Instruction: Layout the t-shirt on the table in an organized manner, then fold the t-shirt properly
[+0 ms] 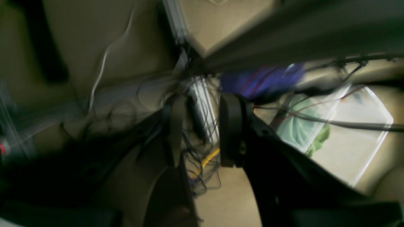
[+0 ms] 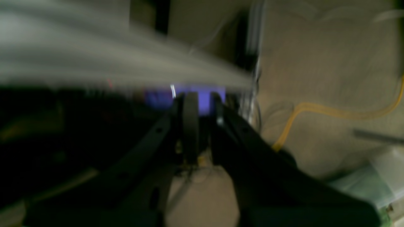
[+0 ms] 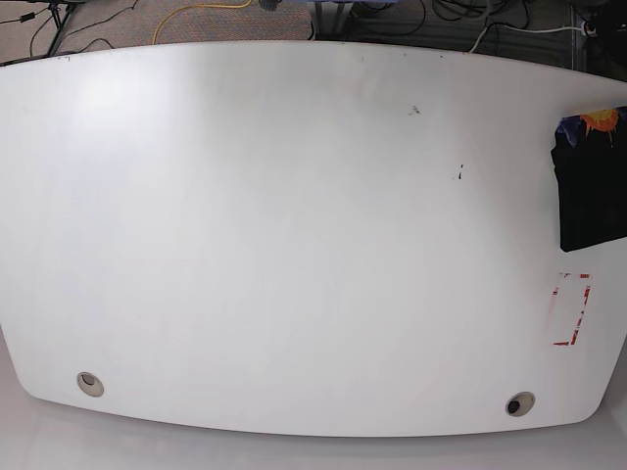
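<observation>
At table right edge: folded t-shirt.

The table lies open to an end effector save the t-shirt at its right edge.

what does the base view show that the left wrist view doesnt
Only the base view shows the white table top, the folded black t-shirt at its right edge, the red tape rectangle and two grommet holes. Only the left wrist view shows the left gripper, open, plus a clear bin with green cloth on the floor. Both show floor cables, including a yellow cable.
</observation>
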Motion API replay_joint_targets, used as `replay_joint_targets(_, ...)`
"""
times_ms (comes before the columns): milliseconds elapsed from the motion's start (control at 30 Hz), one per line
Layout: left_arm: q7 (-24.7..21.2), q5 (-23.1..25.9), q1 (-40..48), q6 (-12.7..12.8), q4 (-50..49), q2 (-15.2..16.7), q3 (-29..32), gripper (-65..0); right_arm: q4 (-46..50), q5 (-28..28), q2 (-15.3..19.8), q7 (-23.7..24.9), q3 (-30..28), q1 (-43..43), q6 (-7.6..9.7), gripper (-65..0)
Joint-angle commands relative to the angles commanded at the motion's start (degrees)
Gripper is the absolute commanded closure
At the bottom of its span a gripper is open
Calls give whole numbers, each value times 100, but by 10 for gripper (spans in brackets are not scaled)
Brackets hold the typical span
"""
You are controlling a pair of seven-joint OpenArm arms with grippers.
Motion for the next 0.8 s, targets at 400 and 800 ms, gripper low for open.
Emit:
replay_joint_targets(400, 0, 0, -1600, -9, -2708, -202, 0, -174, -2479, -730, 18, 703, 97, 1477, -18, -57)
replay_joint_targets(800, 0, 0, -3640, 18, -5670, -211, 0, -175, -4501, -1064, 193, 703, 316, 2831, -308, -57)
